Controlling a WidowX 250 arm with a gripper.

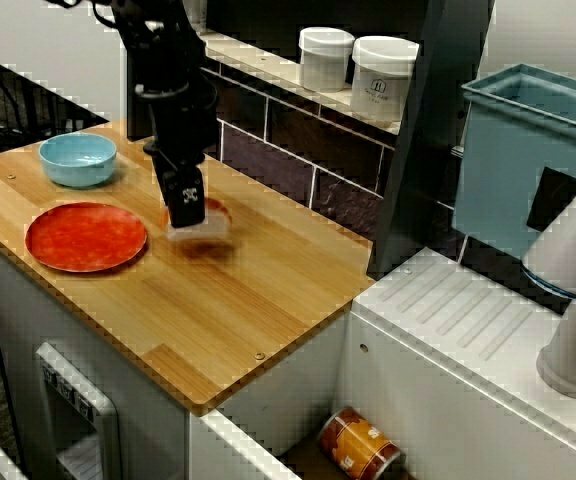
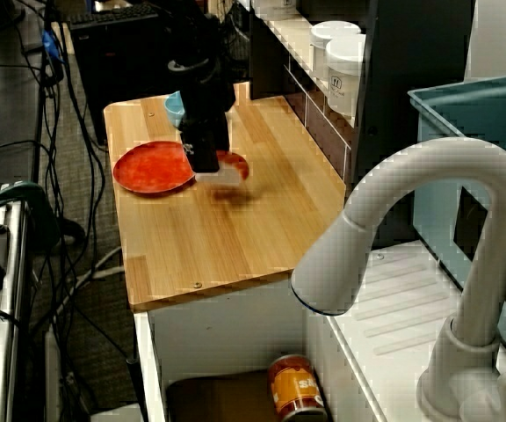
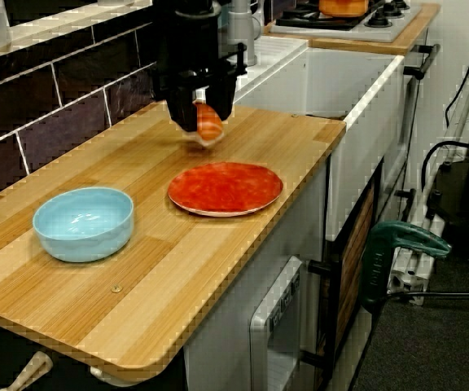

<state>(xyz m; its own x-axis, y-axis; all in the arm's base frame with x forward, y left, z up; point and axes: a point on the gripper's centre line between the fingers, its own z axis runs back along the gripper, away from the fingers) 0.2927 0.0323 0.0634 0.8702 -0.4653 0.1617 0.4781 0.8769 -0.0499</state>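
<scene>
Black hand (image 3: 202, 120) clenched on orange, white-striped piece (image 3: 210, 126), just beside round red plate (image 3: 225, 189); light-blue bowl (image 3: 83, 222) nr plate, on wooden tabletop (image 3: 137, 285).

No text legible, white markings on the end effector (image 1: 189, 218) blurred, dark logo on the right white jar (image 1: 383, 80) behind the tabletop (image 1: 248, 300) too small, orange can (image 1: 359, 445) label below the tabletop unreadable.

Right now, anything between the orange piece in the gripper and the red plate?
Nothing visible. The gripper holds the orange piece above the counter, and only bare wood lies between it and the plate. The bowl sits off to the side, out of that line.
</scene>
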